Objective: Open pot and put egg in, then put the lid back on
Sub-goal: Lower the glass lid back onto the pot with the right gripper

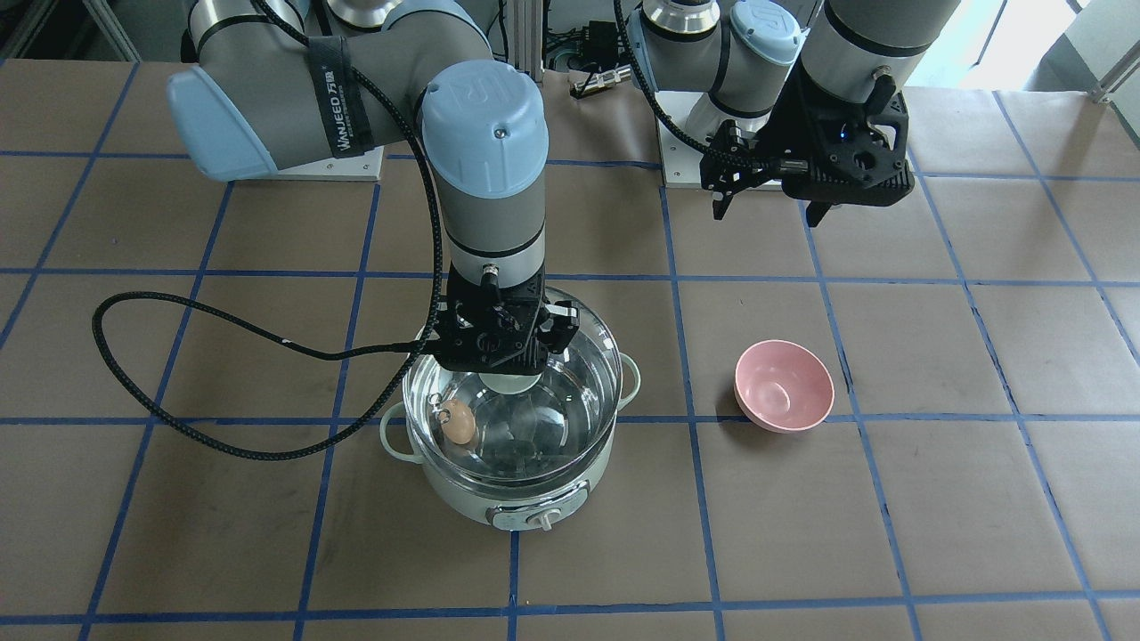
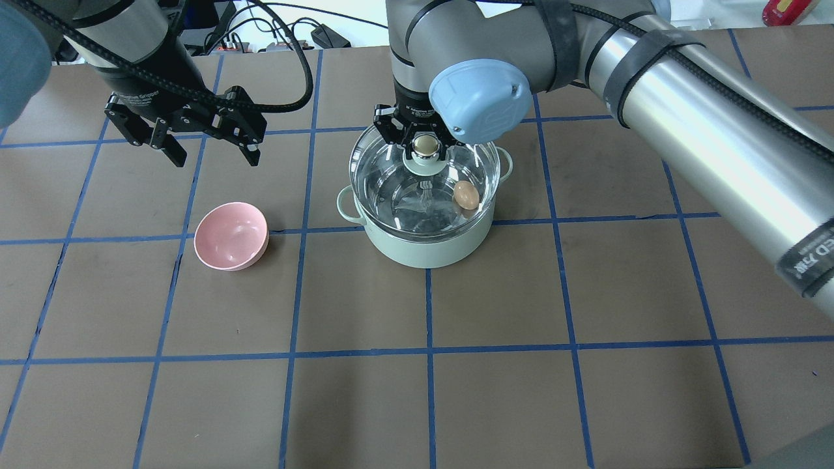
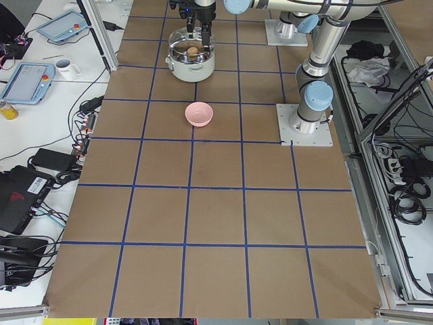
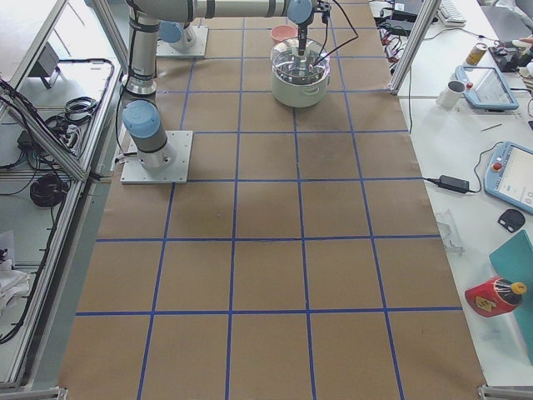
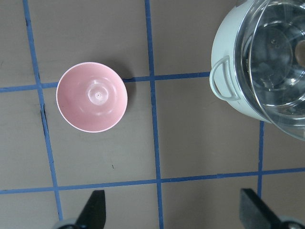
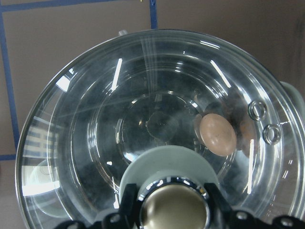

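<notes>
Right gripper is clamping onto the beige knob of the clear domed glass lid, which is sitting over the mint-green pot; can't tell if it's fully seated. Smooth tan egg is lying inside, at 4 o'clock from overhead. Left gripper is hanging wide open at the pot's 10 o'clock, near a glossy pink bowl.
</notes>
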You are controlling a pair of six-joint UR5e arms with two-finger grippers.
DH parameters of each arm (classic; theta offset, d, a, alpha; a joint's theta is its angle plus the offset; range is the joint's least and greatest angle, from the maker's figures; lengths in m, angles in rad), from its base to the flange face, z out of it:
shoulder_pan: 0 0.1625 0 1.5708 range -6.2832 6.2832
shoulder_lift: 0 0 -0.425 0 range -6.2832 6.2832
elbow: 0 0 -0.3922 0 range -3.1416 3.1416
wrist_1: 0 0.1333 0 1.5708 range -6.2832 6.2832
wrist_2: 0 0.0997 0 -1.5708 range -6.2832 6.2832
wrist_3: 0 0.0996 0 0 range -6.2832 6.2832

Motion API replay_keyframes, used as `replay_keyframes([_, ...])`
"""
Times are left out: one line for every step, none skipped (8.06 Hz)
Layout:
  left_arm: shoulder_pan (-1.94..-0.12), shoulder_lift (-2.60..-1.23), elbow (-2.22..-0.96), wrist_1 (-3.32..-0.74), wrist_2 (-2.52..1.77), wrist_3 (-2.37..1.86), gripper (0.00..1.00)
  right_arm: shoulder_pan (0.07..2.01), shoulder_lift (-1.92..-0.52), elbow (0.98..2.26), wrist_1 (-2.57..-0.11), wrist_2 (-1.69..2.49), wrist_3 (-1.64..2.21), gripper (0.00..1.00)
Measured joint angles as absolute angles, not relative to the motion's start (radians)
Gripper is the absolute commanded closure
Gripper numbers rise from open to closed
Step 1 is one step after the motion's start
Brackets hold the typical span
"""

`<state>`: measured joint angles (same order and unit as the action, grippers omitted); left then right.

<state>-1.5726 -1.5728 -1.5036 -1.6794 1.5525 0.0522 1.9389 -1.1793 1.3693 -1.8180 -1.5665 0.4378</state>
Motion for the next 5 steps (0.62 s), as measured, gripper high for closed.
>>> replay_keyframes([-1.573,-1.573,-1.504,-1.68,1.552,0.053,0.0,1.946,-1.164,1.369,-1.83,-1.565,0.443,1.0])
replay_keyframes([-1.573,-1.572,-1.505,-1.68,1.552,0.053,0.0,1.949,-1.155,1.37,-1.837,-1.564,0.445,1.0])
replay_keyframes([-1.573,-1.572,-1.506,-1.68,1.552,0.054,0.0,1.95,-1.151,1.373,-1.84,-1.566,0.442,1.0])
replay_keyframes([-1.573,-1.572,-1.506,-1.68,1.552,0.054,0.0,1.951,-1.148,1.377,-1.842,-1.568,0.438,1.0])
replay_keyframes([-1.572,-1.572,-1.506,-1.68,1.551,0.054,0.0,1.951,-1.145,1.38,-1.842,-1.567,0.438,1.0])
